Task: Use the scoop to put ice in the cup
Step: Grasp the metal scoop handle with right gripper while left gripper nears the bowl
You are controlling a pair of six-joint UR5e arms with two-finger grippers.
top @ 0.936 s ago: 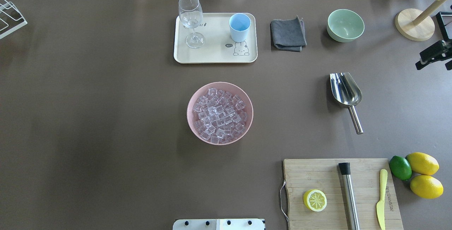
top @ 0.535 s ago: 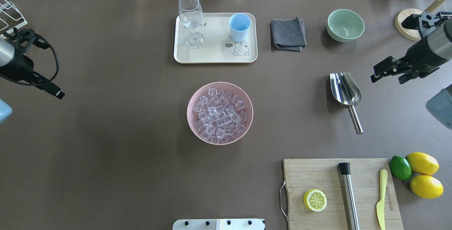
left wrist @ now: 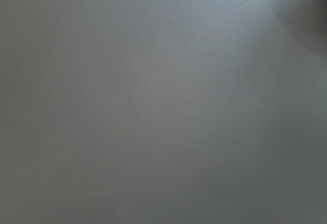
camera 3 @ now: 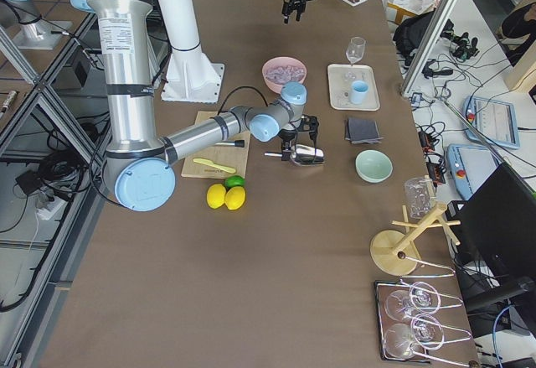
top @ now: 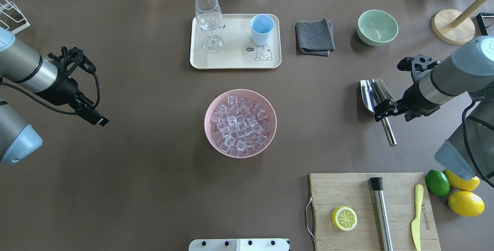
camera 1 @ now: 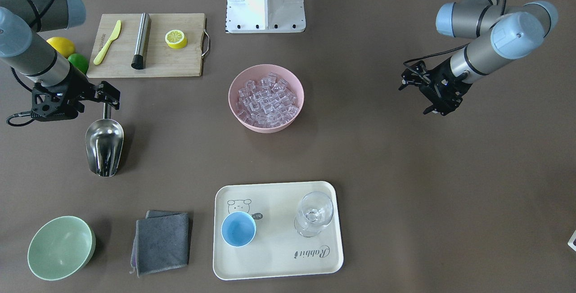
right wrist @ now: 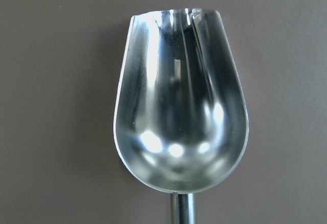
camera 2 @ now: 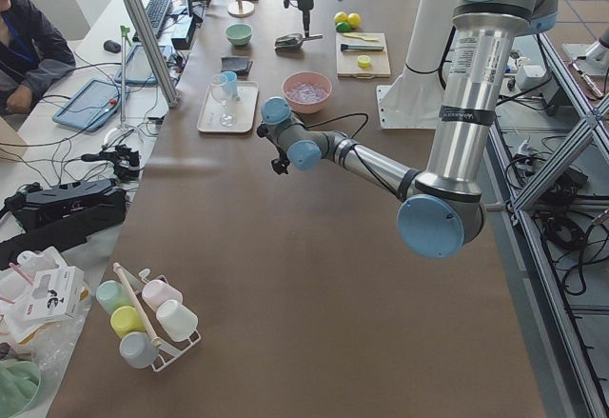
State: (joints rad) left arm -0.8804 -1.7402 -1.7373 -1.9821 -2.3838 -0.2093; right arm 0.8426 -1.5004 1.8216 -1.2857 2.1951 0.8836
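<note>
Scoop (top: pixel 377 96) — handle beneath right tool (top: pixel 393 113)

Table centre: ice (top: pixel 240 125) sat in bowl (top: pixel 207 127) | behind it: tray (top: pixel 235 50) held glass (top: pixel 208 19) on left, cup (top: pixel 262 29) on right | right of tray: cloth (top: pixel 314 37), then second bowl (top: pixel 377 27) | scoop (top: pixel 372 93) lay well right of the ice | board (top: pixel 347 189) at near right carried lemon half (top: pixel 344 218).

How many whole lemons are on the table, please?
2. Both lie beside the lime, off the cutting board's edge: one lemon in full view, the other partly covered by the right arm's elbow.
</note>
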